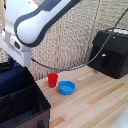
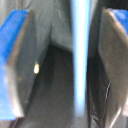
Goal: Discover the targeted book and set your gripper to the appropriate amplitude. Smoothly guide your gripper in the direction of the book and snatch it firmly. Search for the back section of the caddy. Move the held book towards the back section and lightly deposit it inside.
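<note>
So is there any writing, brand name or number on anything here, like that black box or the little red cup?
No text can be read in either view.
Black hard-cased box: no label visible; the picture is too blurred to tell.
Small red cup: plain.
Round blue bowl: plain.
Black fabric caddy: no mark legible.
White robot arm: no logo shows.
Wrist view: only the pincer's blue-edged fingers and a blurred pale-blue strip, no writing.

A light wooden plank table [image 1: 95, 102] runs from 6 to 3 o'clock beneath a beige woven backdrop [image 1: 75, 35] spanning 12 o'clock, under soft, even light.
</note>
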